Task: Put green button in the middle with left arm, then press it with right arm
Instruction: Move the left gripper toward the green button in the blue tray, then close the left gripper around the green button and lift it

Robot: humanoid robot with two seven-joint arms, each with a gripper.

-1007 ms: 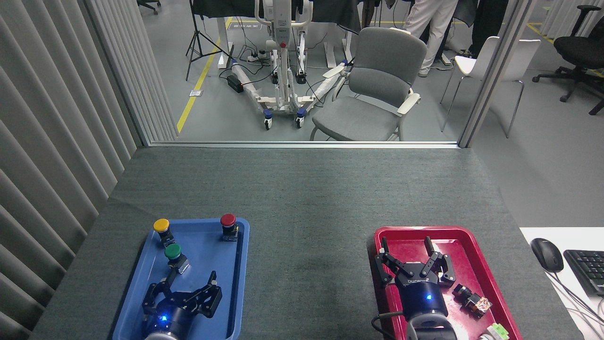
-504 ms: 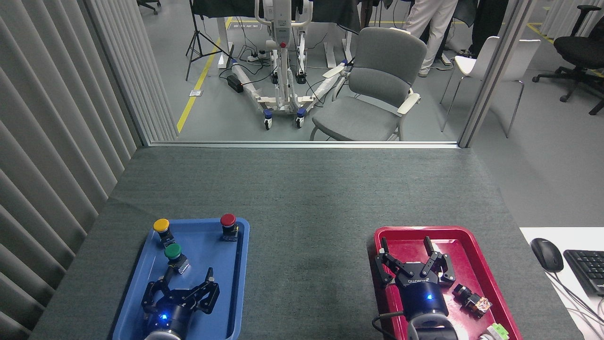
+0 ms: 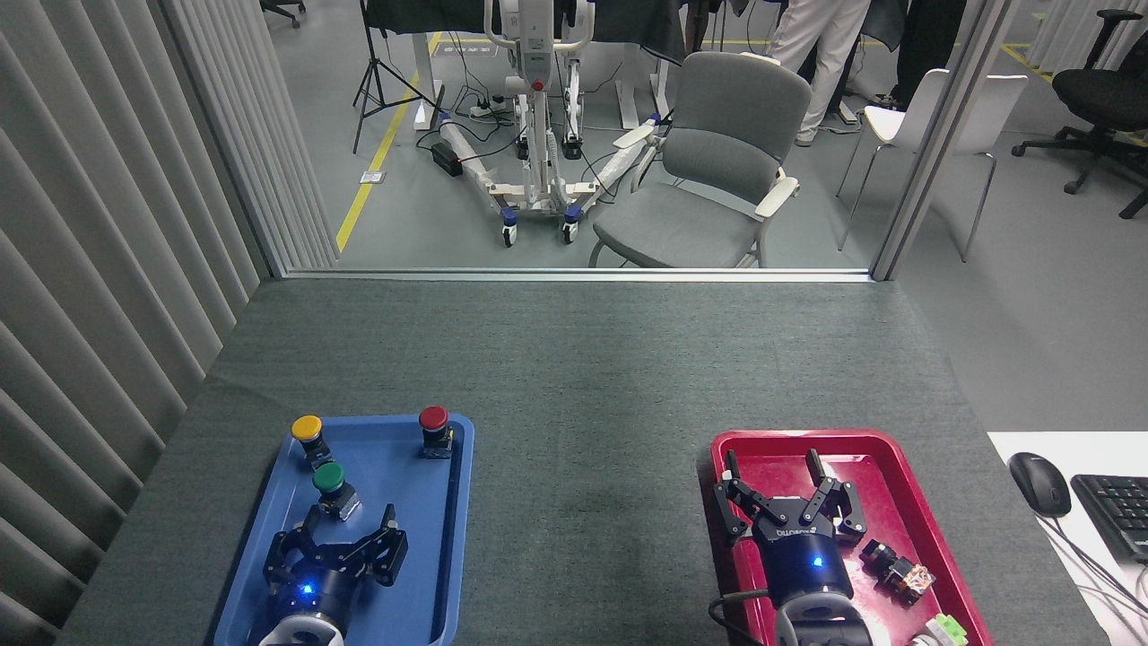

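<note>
The green button (image 3: 329, 479) is being kept in the blue tray (image 3: 448, 538), in its left half, standing on its stubby body with the round cap up. It is being flanked by the yellow-capped button (image 3: 307, 429) just behind and to its left, while the red-capped button (image 3: 434, 420) is being held near the tray's far right corner, well apart from it.

Just in front of the green button, the left gripper (image 3: 341, 531) is being held over the tray, its black fingers (image 3: 388, 525) spread apart and pointing away from the robot; nothing is being gripped between them. One left fingertip is being shown very near the button's body, though whether it is touching cannot be told. A blue light is being shown on the gripper's base, above a rounded white wrist.

The middle (image 3: 583, 431) of the dark grey mat is lying between the two trays.

To the right, the red tray (image 3: 924, 511) is being occupied by the right gripper (image 3: 787, 484), whose fingers are also being held apart with nothing between them. A looped black cable (image 3: 731, 610) is being seen by its dark wrist. A small dark part (image 3: 897, 570) is lying in the red tray just right of that gripper, and a green-and-white piece (image 3: 942, 630) is being cut off at the bottom edge.

Beyond the mat on the right, a mouse (image 3: 1039, 483) and a keyboard (image 3: 1117, 513) are resting on a white surface. Behind the table, a grey chair (image 3: 717, 170) is standing on the floor.
</note>
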